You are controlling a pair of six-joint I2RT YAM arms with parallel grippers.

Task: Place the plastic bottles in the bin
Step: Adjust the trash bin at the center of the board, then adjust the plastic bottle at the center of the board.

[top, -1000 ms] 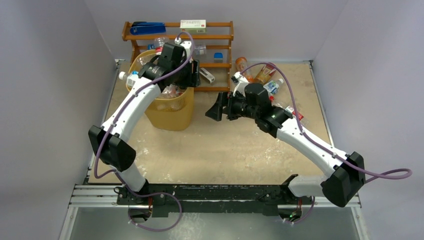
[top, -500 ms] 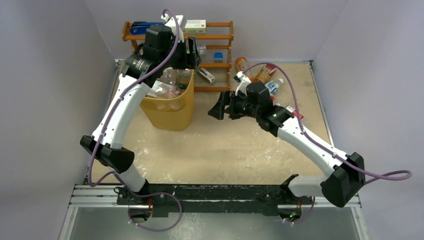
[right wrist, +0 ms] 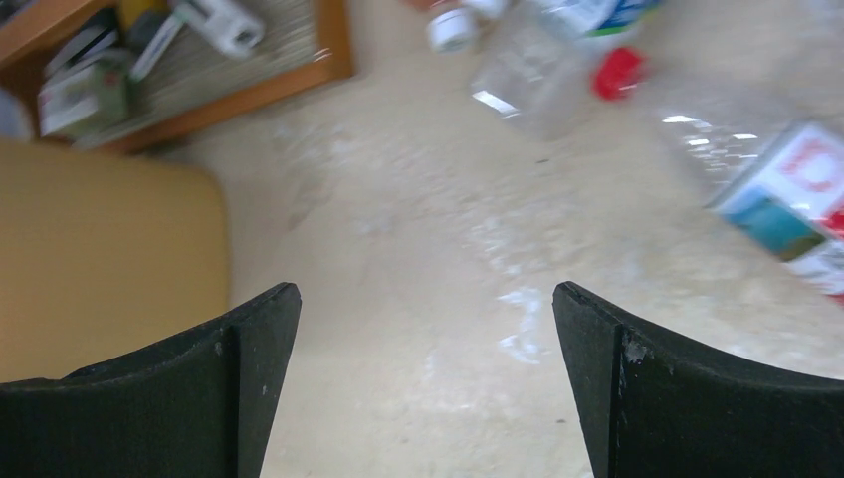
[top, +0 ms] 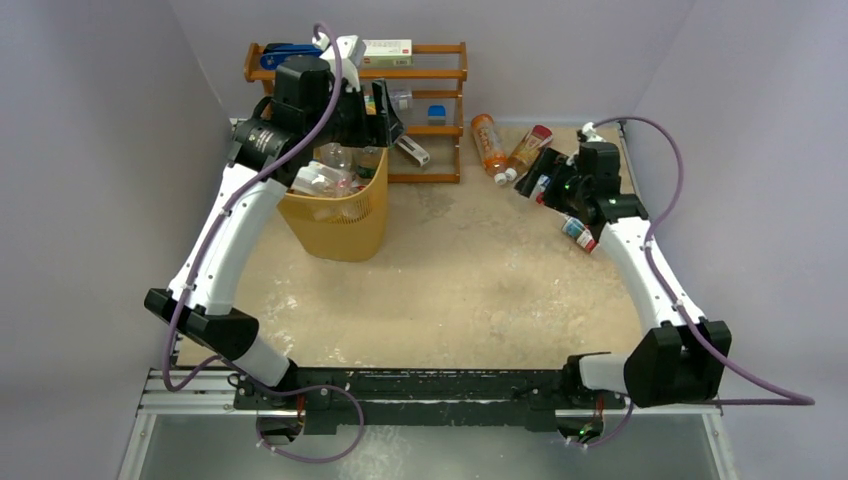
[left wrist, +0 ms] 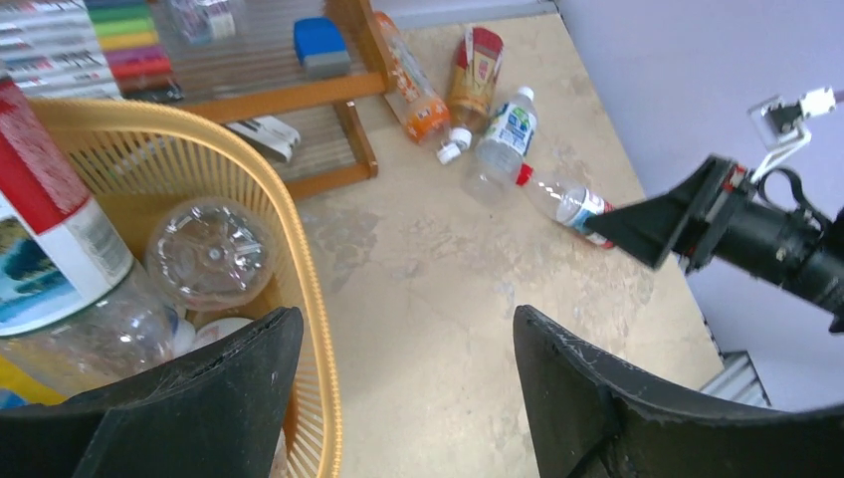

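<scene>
The yellow mesh bin (top: 345,225) stands at the back left with several plastic bottles (top: 325,178) inside. A red-and-white labelled bottle (left wrist: 45,224) and a clear bottle's base (left wrist: 209,254) show in it. My left gripper (top: 383,112) hovers above the bin's right rim (left wrist: 299,269), open and empty (left wrist: 406,329). At the back right lie an orange bottle (top: 488,141), an amber one (top: 530,146) and a red-capped clear one (top: 577,231). My right gripper (top: 541,167) is open over a clear bottle (left wrist: 503,139), nothing between its fingers (right wrist: 426,294).
A brown wooden shelf rack (top: 430,75) with boxes and staplers stands against the back wall, right behind the bin. Grey walls close in the table on the left, back and right. Bare sandy tabletop (top: 470,280) lies between the bin and the bottles.
My left gripper has risen from just above the bin's right rim and opened wider. My right arm has swung from the table's middle to the bottles at the back right, still open.
</scene>
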